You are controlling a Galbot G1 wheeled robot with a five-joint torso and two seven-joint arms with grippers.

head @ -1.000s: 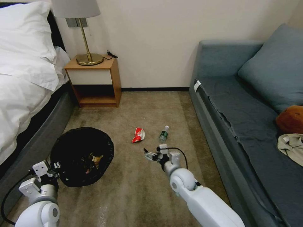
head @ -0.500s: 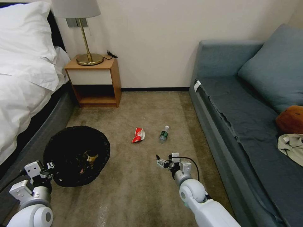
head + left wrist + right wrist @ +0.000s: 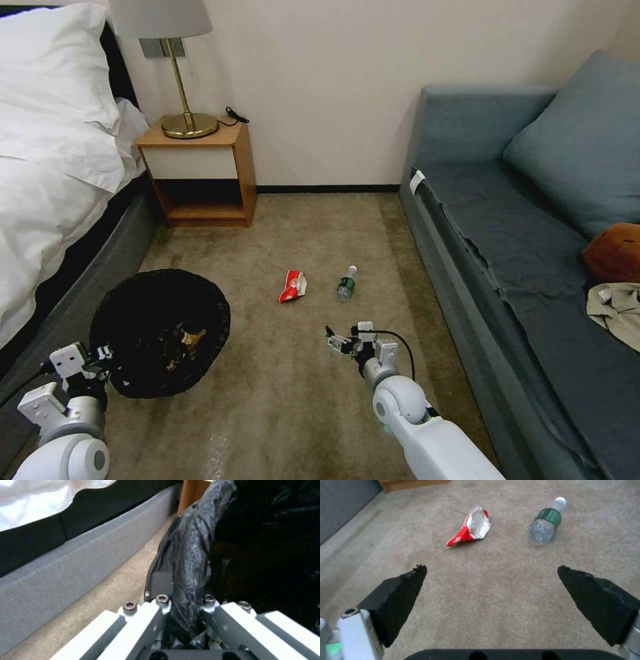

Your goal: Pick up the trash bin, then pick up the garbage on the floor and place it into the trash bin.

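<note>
The trash bin (image 3: 160,330), lined with a crinkly black bag, hangs at the lower left beside the bed with litter pieces inside. My left gripper (image 3: 105,355) is shut on its rim; the wrist view shows the black bag (image 3: 186,562) pinched between the fingers. On the floor (image 3: 300,400) lie a red-white wrapper (image 3: 292,286) and a small clear bottle with a green label (image 3: 345,284); the same wrapper (image 3: 470,527) and bottle (image 3: 546,521) appear ahead of my right gripper (image 3: 337,341). That gripper hovers low over the carpet, short of both, open and empty.
A bed (image 3: 47,200) with white linen runs along the left. A wooden nightstand (image 3: 200,167) with a brass lamp (image 3: 180,67) stands at the back wall. A blue sofa (image 3: 533,253) lines the right side.
The left arm has drawn the bin slightly to the left. My right gripper pulled back toward me and to the right, away from the bottle, then edged slightly left.
</note>
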